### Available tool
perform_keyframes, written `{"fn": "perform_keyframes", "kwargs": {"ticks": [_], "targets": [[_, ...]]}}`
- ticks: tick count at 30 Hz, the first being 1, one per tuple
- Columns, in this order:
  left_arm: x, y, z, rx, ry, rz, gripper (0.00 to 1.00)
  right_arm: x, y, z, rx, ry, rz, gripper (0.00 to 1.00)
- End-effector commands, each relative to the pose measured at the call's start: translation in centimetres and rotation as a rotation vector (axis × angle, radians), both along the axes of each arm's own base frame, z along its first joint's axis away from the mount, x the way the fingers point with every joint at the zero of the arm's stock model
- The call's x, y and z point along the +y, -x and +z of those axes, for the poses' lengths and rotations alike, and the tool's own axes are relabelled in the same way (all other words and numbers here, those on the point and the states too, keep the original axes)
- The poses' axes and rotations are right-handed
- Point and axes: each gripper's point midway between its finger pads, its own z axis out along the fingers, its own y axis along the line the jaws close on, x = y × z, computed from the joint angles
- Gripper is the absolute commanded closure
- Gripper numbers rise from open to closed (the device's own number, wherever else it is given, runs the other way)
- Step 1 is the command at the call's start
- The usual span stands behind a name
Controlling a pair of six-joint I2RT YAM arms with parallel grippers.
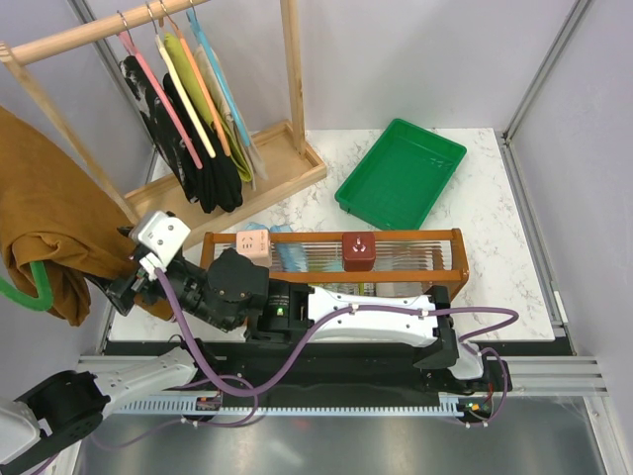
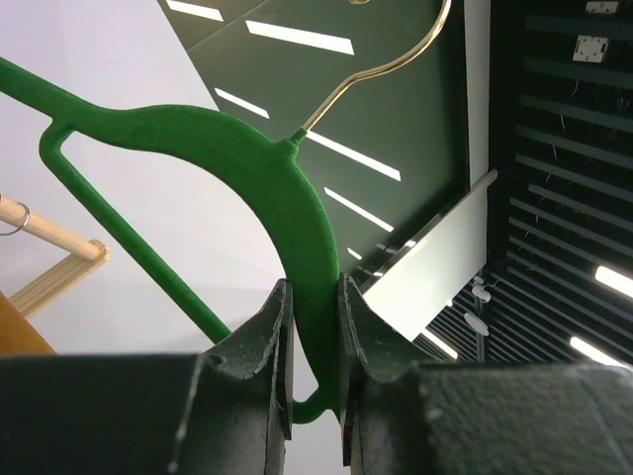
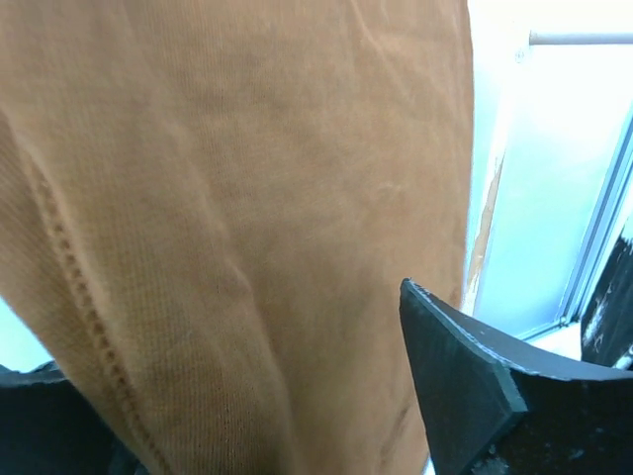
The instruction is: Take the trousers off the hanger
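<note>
Trousers draped over hanger, cloth filling the gap of the spread right tool. Left tool pinches the hanger arm. Step: pre-grab. Next, probably: right tool clamps the cloth and pulls away from the left tool.

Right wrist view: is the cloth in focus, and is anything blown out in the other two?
Right wrist: the trousers are sharp, stitching readable; the background at right is blown out. Left wrist: the hanger is crisp, ceiling lights glare as white bars. Top external: even light, no blur.
</note>
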Motion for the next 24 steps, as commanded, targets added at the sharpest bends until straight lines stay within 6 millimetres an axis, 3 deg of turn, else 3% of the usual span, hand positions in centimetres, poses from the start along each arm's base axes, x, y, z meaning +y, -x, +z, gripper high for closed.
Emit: {"fn": "perform_keyframes", "kwargs": {"ticks": [1, 4, 12, 13, 17, 18, 21, 23, 24], "targets": [[2.2, 2.7, 2.5, -0.128, 0.088, -0.016, 0.98, -2.5, 0.1, 3.8, -0.012, -0.074, 0.004, 0.23], [2.1, 2.7, 2.5, -0.13, 0.087, -0.025, 0.98, -1.8, -0.4, 3.3, -0.016, -0.066, -0.011, 0.27], [1.8, 2.6, 2.6, -0.132, 0.097, -0.051, 0.98, -0.5, -1.4, 3.2, -0.011, -0.114, -0.065, 0.27], [1.6, 2.6, 2.5, -0.129, 0.096, -0.055, 0.98, -0.8, -1.6, 3.9, -0.012, -0.137, -0.074, 0.28], [1.5, 2.5, 2.2, -0.122, 0.106, -0.072, 0.98, -0.5, -2.7, 3.4, -0.003, -0.154, -0.124, 0.36], [1.4, 2.5, 2.2, -0.119, 0.106, -0.075, 0.98, -0.6, -3.0, 3.4, -0.006, -0.152, -0.138, 0.4], [1.5, 2.5, 1.8, -0.106, 0.103, -0.083, 0.98, -1.6, -3.8, 4.3, 0.001, -0.176, -0.172, 0.77], [1.6, 2.6, 1.5, -0.099, 0.106, -0.088, 0.98, -2.7, -3.8, 5.8, 0.0, -0.206, -0.177, 0.86], [1.6, 2.6, 1.1, -0.092, 0.1, -0.089, 0.98, -3.2, -3.8, 6.5, 0.003, -0.221, -0.176, 0.95]]}}
